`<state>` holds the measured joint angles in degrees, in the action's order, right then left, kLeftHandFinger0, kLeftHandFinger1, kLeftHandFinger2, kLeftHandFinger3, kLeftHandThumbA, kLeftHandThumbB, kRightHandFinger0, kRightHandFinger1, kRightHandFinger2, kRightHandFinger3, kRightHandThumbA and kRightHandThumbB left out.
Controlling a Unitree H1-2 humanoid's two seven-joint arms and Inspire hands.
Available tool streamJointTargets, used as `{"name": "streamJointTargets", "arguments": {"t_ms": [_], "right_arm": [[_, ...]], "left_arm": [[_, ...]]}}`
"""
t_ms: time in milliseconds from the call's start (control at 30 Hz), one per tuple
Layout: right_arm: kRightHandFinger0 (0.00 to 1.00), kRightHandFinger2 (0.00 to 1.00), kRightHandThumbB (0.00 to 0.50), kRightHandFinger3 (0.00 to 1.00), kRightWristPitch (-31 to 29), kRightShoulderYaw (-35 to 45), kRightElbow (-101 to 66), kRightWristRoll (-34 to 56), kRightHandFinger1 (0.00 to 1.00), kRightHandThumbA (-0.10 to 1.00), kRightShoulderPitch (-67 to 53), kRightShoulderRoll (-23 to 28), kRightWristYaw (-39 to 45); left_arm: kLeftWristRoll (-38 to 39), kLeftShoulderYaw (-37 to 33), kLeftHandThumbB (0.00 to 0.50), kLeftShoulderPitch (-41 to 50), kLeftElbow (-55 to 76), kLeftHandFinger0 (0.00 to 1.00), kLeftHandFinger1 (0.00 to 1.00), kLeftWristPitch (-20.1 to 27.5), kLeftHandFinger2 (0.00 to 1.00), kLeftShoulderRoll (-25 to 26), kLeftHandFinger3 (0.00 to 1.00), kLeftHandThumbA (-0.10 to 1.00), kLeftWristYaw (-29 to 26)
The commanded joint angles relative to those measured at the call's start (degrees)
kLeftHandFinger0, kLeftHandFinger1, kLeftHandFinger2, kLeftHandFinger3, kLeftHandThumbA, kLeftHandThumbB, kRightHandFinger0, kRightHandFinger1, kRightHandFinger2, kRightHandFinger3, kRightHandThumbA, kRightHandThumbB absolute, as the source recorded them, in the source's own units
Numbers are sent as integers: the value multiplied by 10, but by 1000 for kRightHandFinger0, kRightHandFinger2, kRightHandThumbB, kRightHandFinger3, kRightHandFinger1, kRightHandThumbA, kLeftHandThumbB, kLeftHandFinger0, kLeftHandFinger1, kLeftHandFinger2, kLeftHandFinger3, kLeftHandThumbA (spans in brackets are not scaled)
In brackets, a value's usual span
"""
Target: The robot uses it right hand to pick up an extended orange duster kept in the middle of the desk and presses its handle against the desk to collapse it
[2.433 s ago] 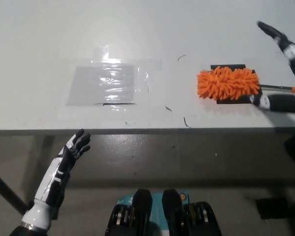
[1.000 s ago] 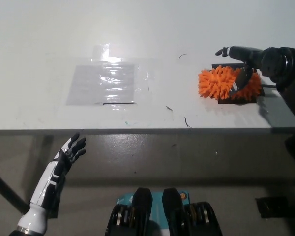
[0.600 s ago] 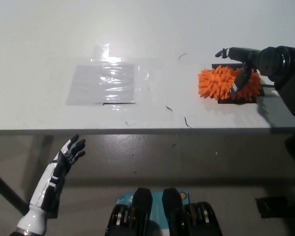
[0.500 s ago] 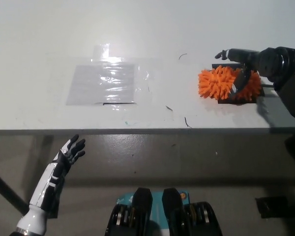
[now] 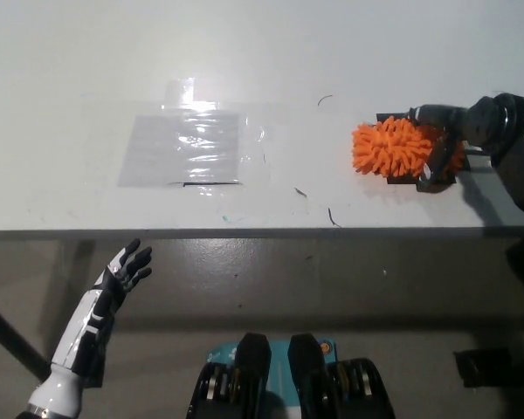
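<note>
Head view: the orange duster (image 5: 400, 147) lies on a black patch (image 5: 424, 181) near the right end of the white counter (image 5: 262, 52). The black right hand (image 5: 454, 131) holds its open fingers (image 5: 438, 157) astride the duster's right end (handle hidden). The white left hand (image 5: 122, 269) hangs below the counter edge, fingers spread. A clear plastic sheet (image 5: 185, 148) lies left of centre.

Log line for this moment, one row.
right hand: open astride orange duster, grip unconfirmed | duster: flat on desk, right side | left hand: open, below desk edge | collapse: not started
</note>
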<state>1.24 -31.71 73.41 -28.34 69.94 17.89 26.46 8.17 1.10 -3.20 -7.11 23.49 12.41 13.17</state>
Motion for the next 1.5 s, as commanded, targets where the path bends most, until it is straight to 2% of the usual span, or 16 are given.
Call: {"name": "streamJointTargets", "arguments": {"t_ms": [0, 33, 133, 167, 200, 233, 267, 300, 367, 400, 533, 833, 1100, 1367, 1400, 1467], "right_arm": [[1000, 1000, 388, 1000, -33, 10, 12, -1, 1000, 1000, 43, -9, -46], [1000, 1000, 372, 1000, -37, 19, 13, 5, 1000, 1000, 40, -11, -67], [981, 1000, 275, 1000, -70, 45, 16, 12, 1000, 662, 28, -20, -174], [754, 776, 225, 814, -101, 56, 20, 17, 786, 526, 21, -23, -230], [264, 477, 216, 539, -110, 59, 21, 17, 375, 283, 19, -24, -252], [29, 341, 199, 386, -124, 62, 21, 14, 140, 36, 16, -27, -290], [6, 380, 189, 414, -132, 63, 20, 13, 158, -56, 13, -28, -311], [0, 567, 139, 541, -149, 62, 18, 8, 243, -98, 11, -28, -339], [89, 885, 95, 970, -147, 65, 13, 7, 537, -100, 12, -28, -349], [130, 902, 102, 993, -156, 66, 12, 8, 606, -100, 12, -28, -355], [187, 900, 110, 962, -171, 69, 13, 8, 594, -100, 14, -25, -364], [133, 854, 138, 926, -190, 70, 22, 7, 524, -100, 17, -23, -373], [87, 888, 116, 956, -207, 74, 31, 10, 511, -100, 26, -10, -385], [0, 825, 99, 931, -230, 91, 11, 7, 447, -100, 47, 5, -431], [0, 813, 143, 889, -233, 107, -11, 15, 451, -100, 63, 13, -451], [0, 796, 124, 880, -252, 143, -37, 41, 428, -100, 84, 22, -457]], "left_arm": [[15, 5, 255, -3, 8, 1000, 1000, 24, 1000, 13, 1000, 1000, 12], [16, 4, 254, -4, 8, 1000, 1000, 25, 1000, 14, 1000, 1000, 13], [13, 4, 249, -4, 11, 1000, 1000, 20, 1000, 15, 1000, 1000, 12], [12, 5, 241, -5, 10, 1000, 1000, 22, 1000, 16, 1000, 1000, 13], [12, 6, 239, -5, 10, 1000, 1000, 22, 1000, 16, 1000, 1000, 12], [11, 6, 238, -6, 11, 1000, 1000, 21, 1000, 16, 1000, 1000, 12], [12, 6, 238, -6, 11, 1000, 1000, 20, 1000, 16, 1000, 1000, 12], [12, 6, 236, -6, 10, 1000, 1000, 21, 1000, 17, 1000, 1000, 13], [10, 5, 227, -6, 8, 1000, 1000, 25, 1000, 17, 1000, 1000, 14], [10, 5, 233, -6, 9, 1000, 1000, 23, 1000, 17, 1000, 1000, 14], [7, 5, 251, -10, 11, 1000, 1000, 17, 1000, 17, 1000, 1000, 12], [12, 5, 251, -13, 10, 1000, 1000, 16, 1000, 18, 1000, 1000, 15], [29, 8, 260, -13, 7, 1000, 1000, 15, 1000, 20, 1000, 1000, 21], [28, 10, 264, -12, 4, 1000, 1000, 19, 1000, 17, 1000, 1000, 19], [26, 9, 269, -13, 4, 1000, 1000, 17, 1000, 17, 1000, 1000, 19], [24, 8, 266, -12, 5, 1000, 1000, 15, 1000, 17, 1000, 1000, 18]]}}
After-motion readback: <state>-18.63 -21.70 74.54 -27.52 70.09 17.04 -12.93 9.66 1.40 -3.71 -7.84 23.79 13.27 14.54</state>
